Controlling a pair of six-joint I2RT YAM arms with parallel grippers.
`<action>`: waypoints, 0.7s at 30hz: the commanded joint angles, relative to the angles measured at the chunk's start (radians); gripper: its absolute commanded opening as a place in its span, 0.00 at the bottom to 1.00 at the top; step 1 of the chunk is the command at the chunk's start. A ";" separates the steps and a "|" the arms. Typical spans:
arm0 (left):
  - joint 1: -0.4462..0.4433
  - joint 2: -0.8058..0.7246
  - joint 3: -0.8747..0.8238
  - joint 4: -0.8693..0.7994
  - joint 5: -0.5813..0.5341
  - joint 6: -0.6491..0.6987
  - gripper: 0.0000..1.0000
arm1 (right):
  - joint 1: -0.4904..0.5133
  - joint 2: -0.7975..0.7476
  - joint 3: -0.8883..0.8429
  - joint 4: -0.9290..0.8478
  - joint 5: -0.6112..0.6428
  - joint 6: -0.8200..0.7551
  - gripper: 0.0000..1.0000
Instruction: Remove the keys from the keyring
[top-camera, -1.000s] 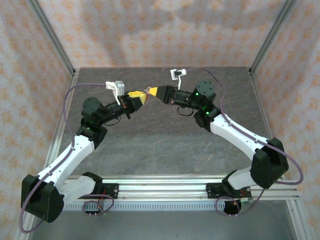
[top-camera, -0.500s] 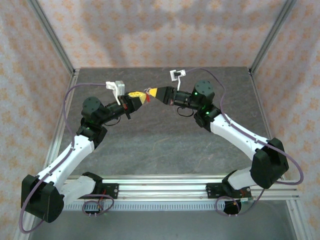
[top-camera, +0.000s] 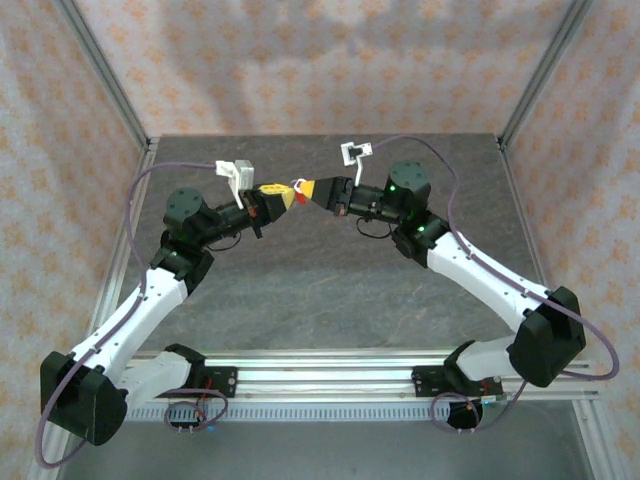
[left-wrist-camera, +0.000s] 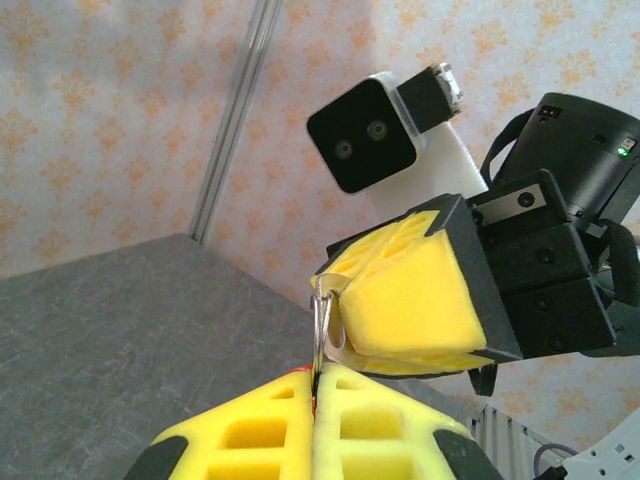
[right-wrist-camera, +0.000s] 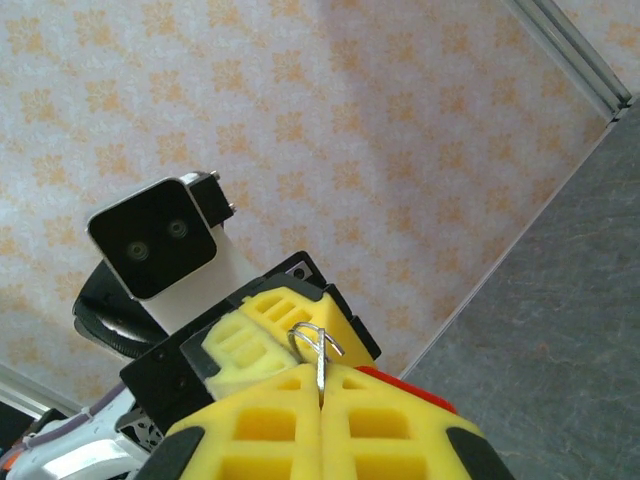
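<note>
Above the far middle of the table (top-camera: 330, 295), the left gripper (top-camera: 286, 196) is clamped on the red keyring (top-camera: 298, 185), the right gripper (top-camera: 305, 188) on the key (right-wrist-camera: 318, 352); a crooked pull may let the thin metal slip free

No text, label or number can be read anywhere.

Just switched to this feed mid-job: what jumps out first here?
The yellow-tipped left pincer and right pincer meet tip to tip in the air above the grey stone-patterned table. Both are shut on a thin silvery metal loop bridging them, with a tiny bright red oblong tag peeking out beside the right pincer.
</note>
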 joint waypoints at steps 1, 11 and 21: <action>-0.012 -0.009 0.045 -0.026 0.017 0.023 0.00 | 0.021 -0.026 0.031 -0.037 -0.011 -0.059 0.00; -0.025 0.005 0.082 -0.100 0.041 0.048 0.00 | 0.038 -0.043 0.046 -0.133 0.034 -0.157 0.00; -0.035 0.016 0.103 -0.134 0.047 0.062 0.00 | 0.068 -0.045 0.076 -0.243 0.088 -0.270 0.00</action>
